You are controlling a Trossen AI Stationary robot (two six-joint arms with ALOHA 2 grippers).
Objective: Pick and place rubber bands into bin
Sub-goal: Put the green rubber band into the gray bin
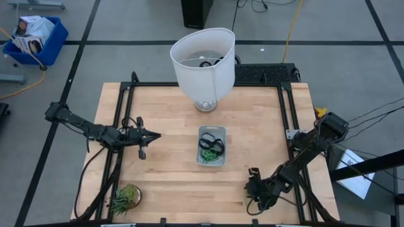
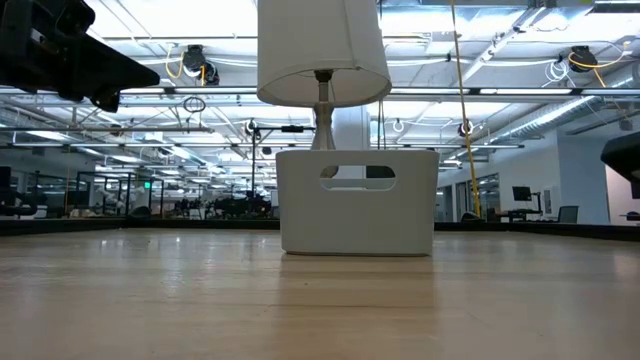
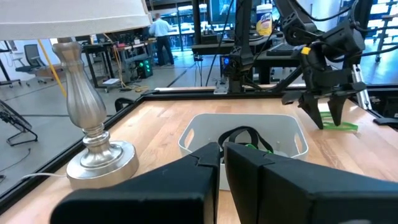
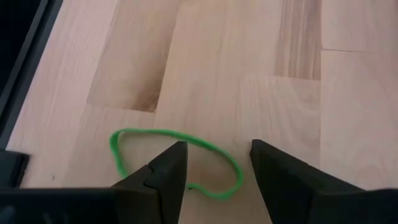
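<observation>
The pale bin (image 1: 211,156) stands at the table's middle and holds dark and green rubber bands (image 1: 211,146); it also shows in the left wrist view (image 3: 292,134) and the low view (image 2: 357,200). One light-green rubber band (image 4: 176,160) lies flat on the wood near the table's front right. My right gripper (image 4: 217,167) is open just above it, a finger on either side of the loop's one end; it also shows in the high view (image 1: 254,189). My left gripper (image 1: 153,135) is shut and empty, left of the bin, pointing at it.
A white lampshade lamp (image 1: 203,55) stands at the far middle of the table, its metal base (image 3: 99,158) near the bin. A spiky green plant (image 1: 125,197) sits at the front left corner. A black frame (image 1: 291,107) runs along the table's edges.
</observation>
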